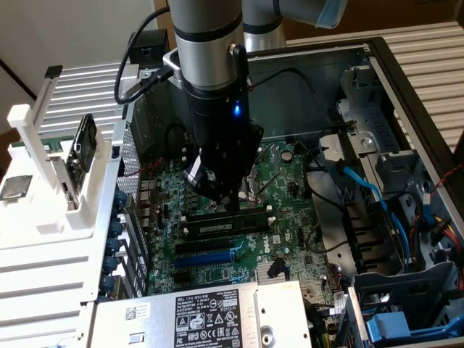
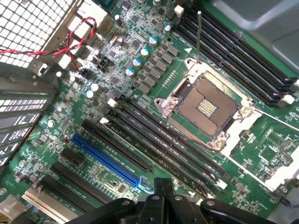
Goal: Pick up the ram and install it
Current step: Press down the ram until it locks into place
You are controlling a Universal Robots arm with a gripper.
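Fingers pressed together, gripping nothing, hover just above the ram, which lies in a memory slot beside the processor socket. Pushing down off-centre could leave one end unseated or flex the board.

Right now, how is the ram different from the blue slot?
The ram is dark with a pale label; the blue slot is bright blue and empty. The ram sits right by the gripper; the blue slot lies nearer the silver power supply. Both are long, thin and parallel.
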